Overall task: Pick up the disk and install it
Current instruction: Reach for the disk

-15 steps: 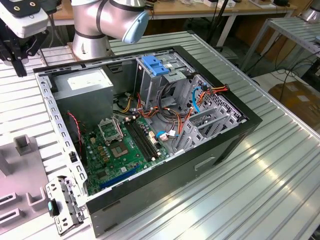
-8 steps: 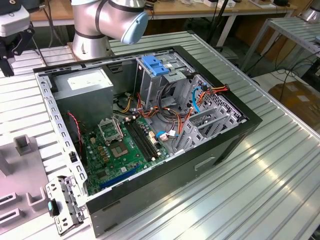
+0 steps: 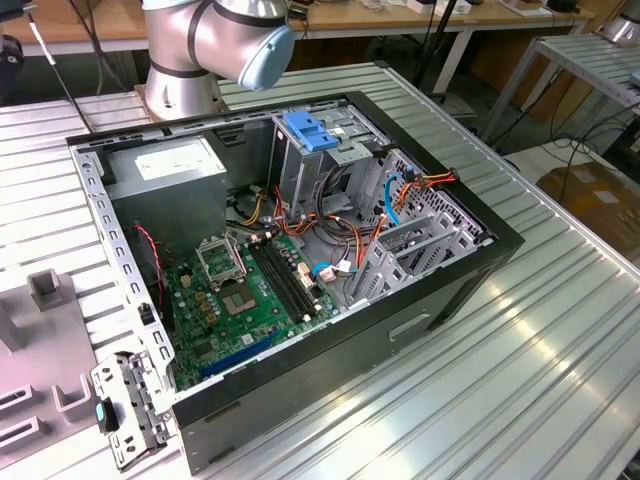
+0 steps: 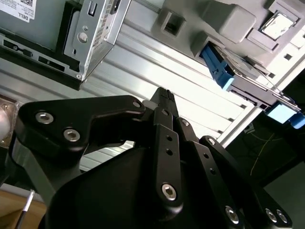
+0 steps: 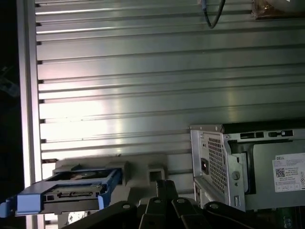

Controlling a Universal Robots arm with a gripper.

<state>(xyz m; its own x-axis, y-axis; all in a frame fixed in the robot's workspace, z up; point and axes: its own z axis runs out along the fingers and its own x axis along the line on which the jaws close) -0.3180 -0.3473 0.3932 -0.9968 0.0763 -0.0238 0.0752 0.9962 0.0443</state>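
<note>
Exterior view: an open computer case (image 3: 420,320) lies on its side across the middle of the frame on a ribbed metal table (image 3: 540,380). A green motherboard (image 3: 245,295) shows at lower left inside it, a blue latch (image 3: 310,132) tops the drive cage at upper centre, and the arm's base (image 3: 190,50) stands at the top edge behind the case.

In both wrist views the gripper (image 4: 164,95) (image 5: 164,185) hangs above the table, its black fingers meeting at the tips — nothing between them. The disk (image 5: 71,192) (image 4: 240,71) lies apart from the gripper in a grey holder (image 5: 143,169) on the table, with blue rails along its sides and its connector end towards the first wrist view's camera. The holder stands near the case's perforated rear corner — a strip of bare table lies between them.
</note>
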